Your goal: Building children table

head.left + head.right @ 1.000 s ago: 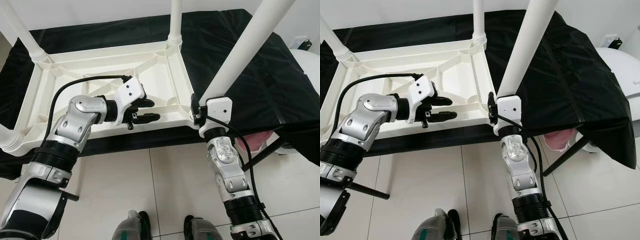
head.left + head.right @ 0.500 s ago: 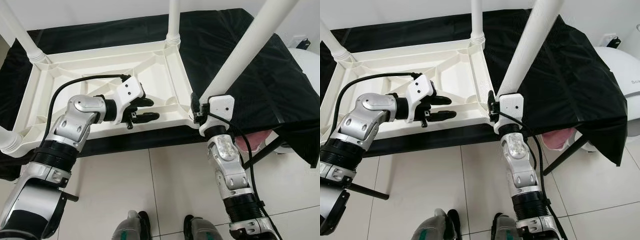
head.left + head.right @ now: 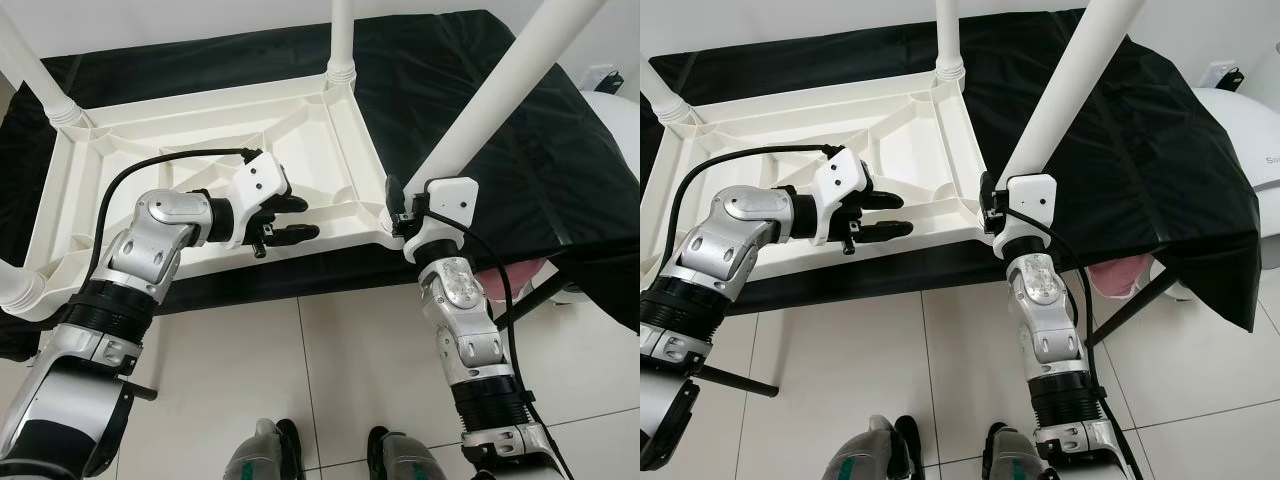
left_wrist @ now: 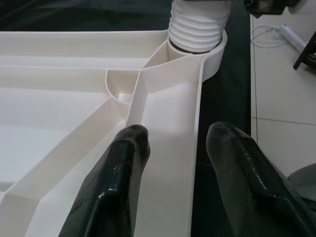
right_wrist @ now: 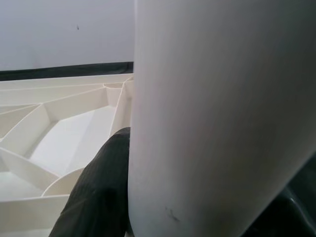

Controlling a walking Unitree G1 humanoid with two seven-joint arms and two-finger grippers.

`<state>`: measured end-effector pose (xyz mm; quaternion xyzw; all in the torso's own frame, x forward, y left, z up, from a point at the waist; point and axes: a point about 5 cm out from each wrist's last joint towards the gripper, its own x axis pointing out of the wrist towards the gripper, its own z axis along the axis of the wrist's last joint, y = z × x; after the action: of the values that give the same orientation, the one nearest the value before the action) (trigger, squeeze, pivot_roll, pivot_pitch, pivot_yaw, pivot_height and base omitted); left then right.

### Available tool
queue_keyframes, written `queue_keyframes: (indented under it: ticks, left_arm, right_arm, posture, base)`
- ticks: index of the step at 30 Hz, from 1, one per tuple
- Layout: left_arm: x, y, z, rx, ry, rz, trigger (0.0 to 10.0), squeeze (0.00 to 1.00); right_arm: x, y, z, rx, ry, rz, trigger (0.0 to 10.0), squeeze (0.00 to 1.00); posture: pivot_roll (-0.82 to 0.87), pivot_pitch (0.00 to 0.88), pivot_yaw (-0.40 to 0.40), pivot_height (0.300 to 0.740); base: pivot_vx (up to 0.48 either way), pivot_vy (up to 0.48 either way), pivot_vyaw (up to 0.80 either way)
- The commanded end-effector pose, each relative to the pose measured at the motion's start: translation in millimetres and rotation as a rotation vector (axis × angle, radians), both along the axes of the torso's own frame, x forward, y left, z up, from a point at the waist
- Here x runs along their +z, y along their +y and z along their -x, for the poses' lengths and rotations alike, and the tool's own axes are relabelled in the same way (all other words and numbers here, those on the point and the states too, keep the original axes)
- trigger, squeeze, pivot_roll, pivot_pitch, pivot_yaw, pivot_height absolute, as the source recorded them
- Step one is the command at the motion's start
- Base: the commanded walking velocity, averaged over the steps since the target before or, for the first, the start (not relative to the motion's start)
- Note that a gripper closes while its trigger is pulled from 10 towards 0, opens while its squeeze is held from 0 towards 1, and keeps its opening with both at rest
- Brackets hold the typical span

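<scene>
The white plastic table top (image 3: pixel 200 150) lies upside down on a black cloth (image 3: pixel 480 120), its ribbed underside facing up, with its near edge along the near edge of the cloth. Legs stand up from its corners: one at the far right corner (image 3: pixel 342 40), one at the far left (image 3: pixel 30 70), and one at the near left (image 3: pixel 15 285). The fourth leg (image 3: pixel 500 90) stands in the near right corner and leans up and to the right.

The right gripper (image 3: pixel 398 210) is clenched around the base of that leaning leg, just above the corner socket. In the right wrist view the leg (image 5: pixel 222 113) is close to the lens, with a black finger (image 5: pixel 103 192) pressed against its side and the ribbed underside (image 5: pixel 64 123) beyond.

The left gripper (image 3: pixel 285 220) reaches in from the left over the near rim of the table top, its fingers spread apart with one on each side of the rim. In the left wrist view the two fingers (image 4: pixel 116 187) straddle the rim wall (image 4: pixel 195 148) without closing on it, and the ribbed collar of the leg (image 4: pixel 200 24) sits in its round socket straight ahead.

The cloth hangs over the right end of its support, and a black strut (image 3: pixel 1130 305) slants down to the pale tiled floor (image 3: pixel 330 370) below it. A white rounded object (image 3: pixel 1240 130) stands at the far right. The robot's two feet (image 3: pixel 330 455) show on the tiles at the near edge.
</scene>
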<state>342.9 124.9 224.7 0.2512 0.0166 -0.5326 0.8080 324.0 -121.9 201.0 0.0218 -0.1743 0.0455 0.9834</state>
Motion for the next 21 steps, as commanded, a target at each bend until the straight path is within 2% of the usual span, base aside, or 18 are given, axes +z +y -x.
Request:
queue_keyframes:
  ticks: [1, 11, 16, 21]
  left_arm:
    - [3, 3.4, 0.0, -0.002, 0.008, 0.006, 10.0, 0.0]
    - [8, 3.0, -2.4, 0.009, 0.007, 0.049, 10.0, 0.0]
    - [11, 2.1, -3.4, 0.016, -0.001, 0.07, 10.0, 0.0]
    - [30, -0.2, -6.9, 0.041, -0.026, 0.167, 10.0, 0.0]
  right_arm:
    - [10, -6.4, -2.4, -0.014, -0.022, -0.017, 10.0, 0.0]
    - [34, -17.2, -8.3, -0.023, -0.086, -0.036, 10.0, 0.0]
    - [32, -19.1, -9.9, -0.02, -0.076, -0.021, 10.0, 0.0]
    - [24, -24.1, -12.5, -0.032, -0.05, 0.008, 10.0, 0.0]
  posture:
    - [-0.13, 0.182, 0.081, 0.74]
    - [-0.13, 0.17, 0.071, 0.74]
    - [-0.13, 0.168, 0.069, 0.74]
    - [-0.13, 0.16, 0.067, 0.74]
  base:
    - [0.0, 0.0, 0.0]
    - [0.0, 0.0, 0.0]
    - [0.0, 0.0, 0.0]
    - [0.0, 0.0, 0.0]
